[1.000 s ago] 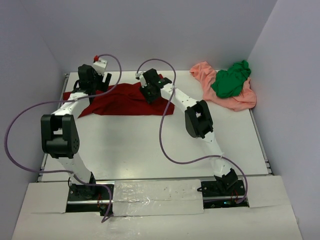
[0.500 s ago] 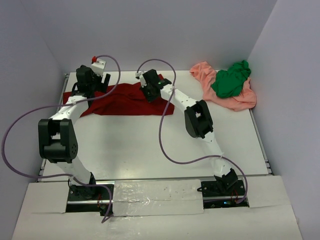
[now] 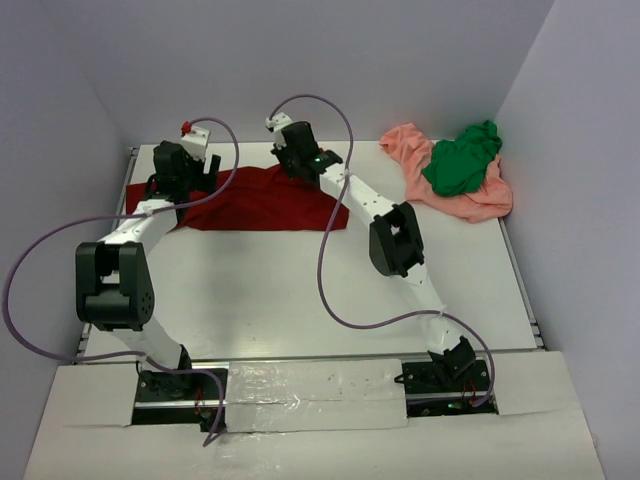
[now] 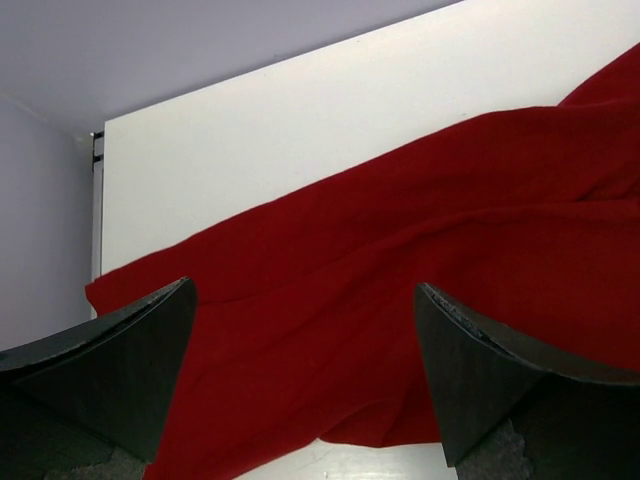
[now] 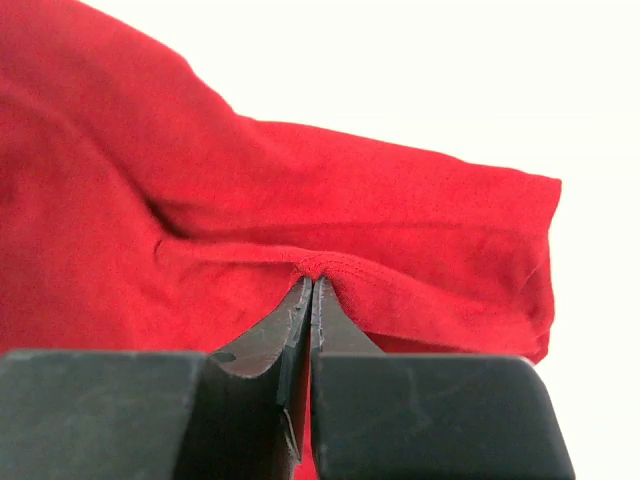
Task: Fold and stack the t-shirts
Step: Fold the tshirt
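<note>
A dark red t-shirt [image 3: 260, 200] lies spread at the back left of the table. My right gripper [image 5: 312, 285] is shut on a hemmed fold of the dark red t-shirt [image 5: 400, 230], over its far middle edge in the top view [image 3: 293, 160]. My left gripper [image 4: 305, 350] hangs wide open above the left part of the dark red t-shirt [image 4: 380, 250], holding nothing; from above it sits at the shirt's left end [image 3: 178, 172]. A bright green t-shirt [image 3: 462, 158] lies crumpled on a salmon-pink t-shirt [image 3: 478, 200] at the back right.
The white table [image 3: 300, 290] ends at metal rails left and right. Grey walls stand close behind and beside it. Purple cables [image 3: 330, 260] loop from both arms over the table's middle.
The right gripper closed on a fold of the red shirt and drew back toward the wall. The left gripper, still open, stayed nearly still over the shirt's left end.
</note>
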